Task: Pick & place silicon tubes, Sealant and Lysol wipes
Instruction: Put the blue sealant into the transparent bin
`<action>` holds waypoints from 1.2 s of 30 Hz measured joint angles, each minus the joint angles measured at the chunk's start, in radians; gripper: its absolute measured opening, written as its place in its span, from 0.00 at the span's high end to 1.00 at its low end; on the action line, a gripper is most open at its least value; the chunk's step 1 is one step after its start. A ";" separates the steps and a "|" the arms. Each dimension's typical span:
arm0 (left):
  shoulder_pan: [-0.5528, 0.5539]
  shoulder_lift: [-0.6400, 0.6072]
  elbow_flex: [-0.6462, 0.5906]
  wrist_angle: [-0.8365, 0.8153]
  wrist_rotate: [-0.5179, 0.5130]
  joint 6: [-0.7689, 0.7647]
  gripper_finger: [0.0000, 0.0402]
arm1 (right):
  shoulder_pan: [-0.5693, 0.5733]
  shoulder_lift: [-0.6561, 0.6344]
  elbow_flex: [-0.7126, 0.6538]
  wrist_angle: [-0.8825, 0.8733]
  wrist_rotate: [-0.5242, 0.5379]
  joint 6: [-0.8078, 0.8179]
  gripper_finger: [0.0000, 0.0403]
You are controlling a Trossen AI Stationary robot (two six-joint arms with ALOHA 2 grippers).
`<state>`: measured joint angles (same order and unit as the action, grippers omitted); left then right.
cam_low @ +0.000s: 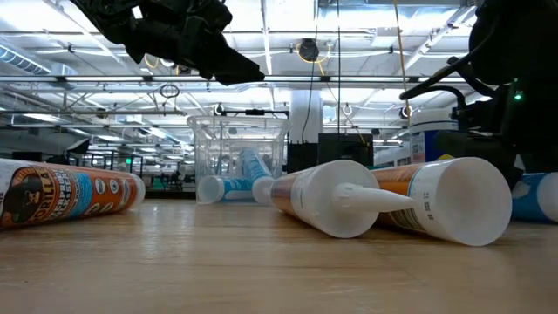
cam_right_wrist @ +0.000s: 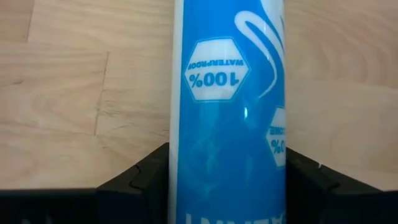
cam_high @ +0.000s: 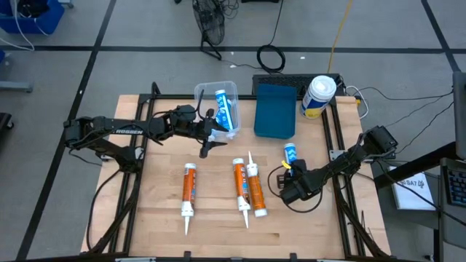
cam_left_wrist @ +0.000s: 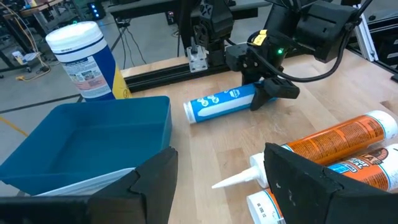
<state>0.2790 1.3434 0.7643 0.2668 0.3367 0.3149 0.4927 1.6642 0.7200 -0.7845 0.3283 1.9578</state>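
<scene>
A blue silicone tube (cam_high: 290,153) lies on its side on the wooden table, right of centre. My right gripper (cam_high: 292,169) is closed around its near end; the tube fills the right wrist view (cam_right_wrist: 227,93). My left gripper (cam_high: 208,143) is open and empty, above the table beside a clear bin (cam_high: 218,102) that holds another blue tube (cam_high: 223,109). Three orange tubes (cam_high: 189,191) (cam_high: 239,185) (cam_high: 255,191) lie on their sides near the table's middle. The Lysol wipes canister (cam_high: 318,95) stands upright on its base at the far right. My right gripper pinches the blue tube's round body (cam_right_wrist: 186,168) between its two fingers (cam_right_wrist: 146,183), toward the tube's near end (cam_left_wrist: 252,99). The fingers come slanting down from the table's near right side and lie across the tube. The tube lies on the table.
An open blue bin (cam_high: 275,110) stands at the far side between the clear bin and the canister. Black rails (cam_high: 336,124) run along the table's sides. A black cable loop (cam_high: 277,185) lies by my right gripper. Bare wood shows along the near edge (cam_high: 218,240).
</scene>
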 joint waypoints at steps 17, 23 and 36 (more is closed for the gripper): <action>0.000 0.000 0.000 0.000 0.000 0.014 0.40 | 0.005 -0.001 0.000 0.012 0.035 -0.120 0.49; 0.000 0.000 0.000 0.000 0.000 0.014 0.40 | 0.034 -0.009 0.000 0.033 0.104 -0.123 0.49; 0.000 0.000 0.000 0.000 0.001 0.015 0.40 | 0.075 -0.075 -0.004 0.167 0.296 -0.238 0.49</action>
<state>0.2787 1.3437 0.7643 0.2669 0.3372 0.3302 0.5674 1.5896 0.7158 -0.6179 0.6245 1.7193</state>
